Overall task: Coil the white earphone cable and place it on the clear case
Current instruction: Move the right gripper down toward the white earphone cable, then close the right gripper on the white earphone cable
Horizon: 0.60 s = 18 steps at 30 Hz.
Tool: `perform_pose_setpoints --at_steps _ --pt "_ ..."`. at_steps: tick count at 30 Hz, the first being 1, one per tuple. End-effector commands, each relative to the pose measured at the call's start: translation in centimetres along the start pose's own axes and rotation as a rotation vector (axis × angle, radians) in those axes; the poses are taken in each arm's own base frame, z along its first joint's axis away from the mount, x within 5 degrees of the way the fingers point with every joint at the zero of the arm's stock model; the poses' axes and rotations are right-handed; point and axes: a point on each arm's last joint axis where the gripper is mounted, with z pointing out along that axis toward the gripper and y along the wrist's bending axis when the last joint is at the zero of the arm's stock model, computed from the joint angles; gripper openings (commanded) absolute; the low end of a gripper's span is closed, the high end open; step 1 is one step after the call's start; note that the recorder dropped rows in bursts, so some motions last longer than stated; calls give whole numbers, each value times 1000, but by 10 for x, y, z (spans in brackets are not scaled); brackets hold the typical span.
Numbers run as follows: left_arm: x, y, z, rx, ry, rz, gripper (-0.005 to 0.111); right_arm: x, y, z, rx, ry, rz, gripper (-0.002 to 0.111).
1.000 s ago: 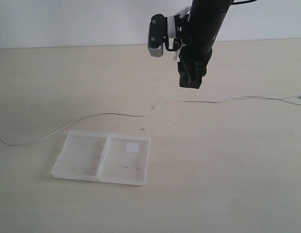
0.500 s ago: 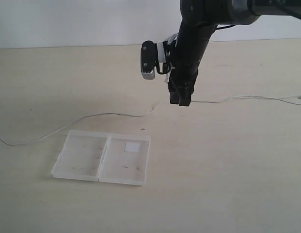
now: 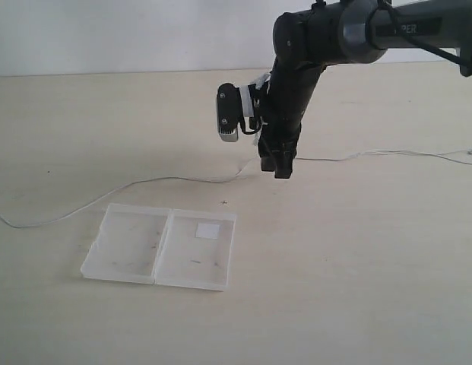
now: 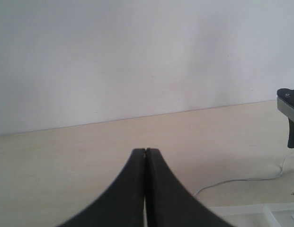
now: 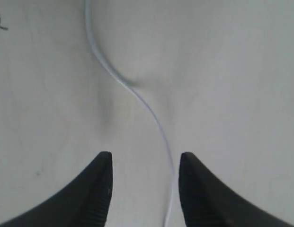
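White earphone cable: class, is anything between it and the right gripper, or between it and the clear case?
Nothing visible. The open right gripper hangs directly over the white earphone cable, which passes between its jaws in the wrist view. Only bare table separates the cable and the clear case.

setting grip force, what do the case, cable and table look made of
Case: likely clear plastic, smooth; see-through, with milky rims.
Cable: thin white wire, probably a soft plastic sheath; it lies in loose curves.
Table: pale matte wood or wood-look laminate, can't tell which; even beige tone, no glare.
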Motion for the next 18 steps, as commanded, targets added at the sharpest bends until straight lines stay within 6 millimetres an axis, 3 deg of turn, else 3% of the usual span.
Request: perform_pose_setpoints --at_steps 1,18 --pt "-1 0 -1 -1 -8 -11 0 -2 -7 -1 70 -11 -26 44" --pt "-1 0 -1 -1 -8 -11 0 1 -7 22 72 10 -42 43"
